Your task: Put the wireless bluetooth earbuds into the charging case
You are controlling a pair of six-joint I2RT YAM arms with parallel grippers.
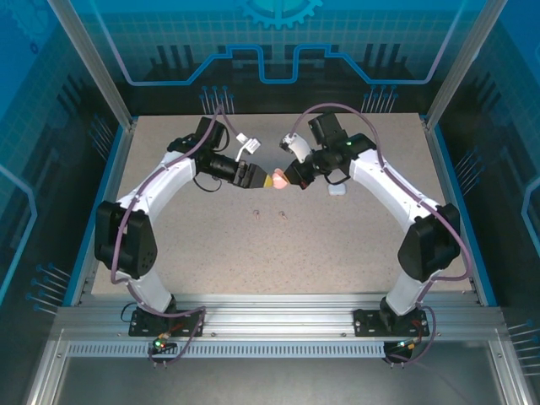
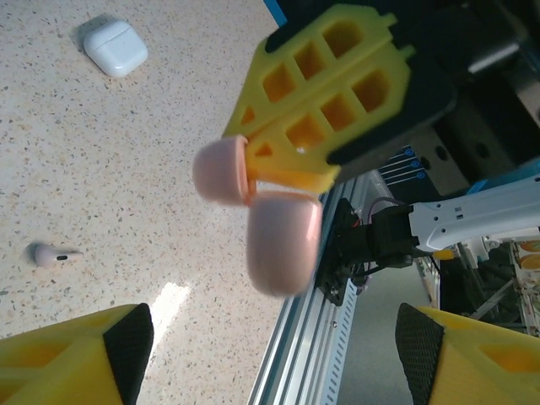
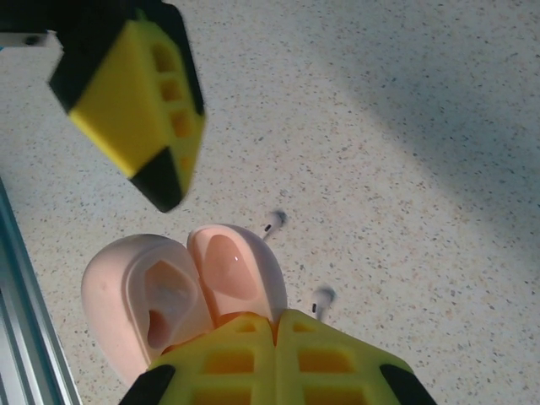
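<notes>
Your right hand (image 3: 274, 333) is clamped on the open pink case (image 3: 181, 287) and holds it in the air above the middle of the counter (image 1: 211, 261), with the arm bent inward. Your left hand (image 2: 272, 346) faces it from the opposite side, fingers spread wide with nothing between them and the case just ahead of the tips. The two earbuds (image 1: 256, 213) lie near each other on the counter below the hands. A white case (image 1: 337, 191) sits beside your right arm.
</notes>
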